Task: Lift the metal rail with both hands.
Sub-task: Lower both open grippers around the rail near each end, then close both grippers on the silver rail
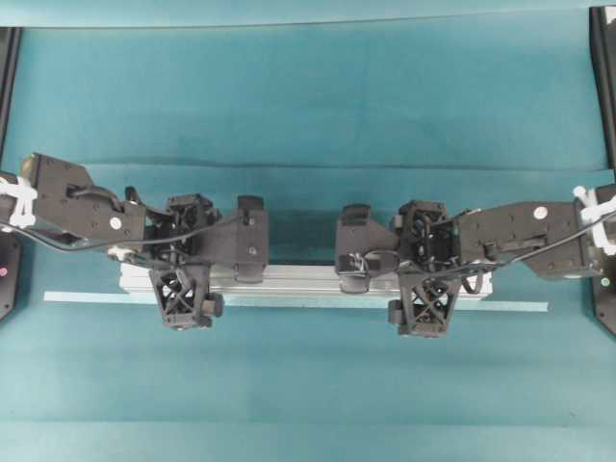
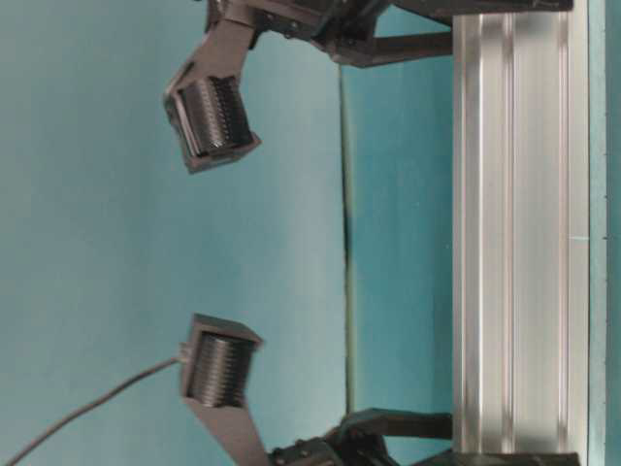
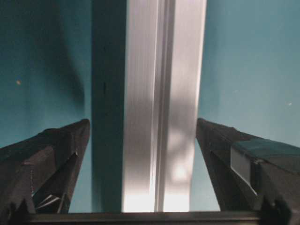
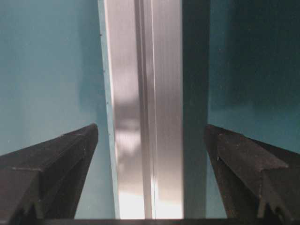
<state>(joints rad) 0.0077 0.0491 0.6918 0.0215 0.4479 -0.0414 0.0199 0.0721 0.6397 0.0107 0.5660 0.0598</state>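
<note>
While both claws, left and right, sit wide open around the rail, uneven squeezing could tip it.

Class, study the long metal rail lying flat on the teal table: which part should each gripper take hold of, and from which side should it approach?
Probably grip the metal rail across its narrow width, one hold toward each end, coming down from above. It lies flat, long and straight, so paired holds should keep it level. The left gripper and right gripper are open, straddling it.
</note>
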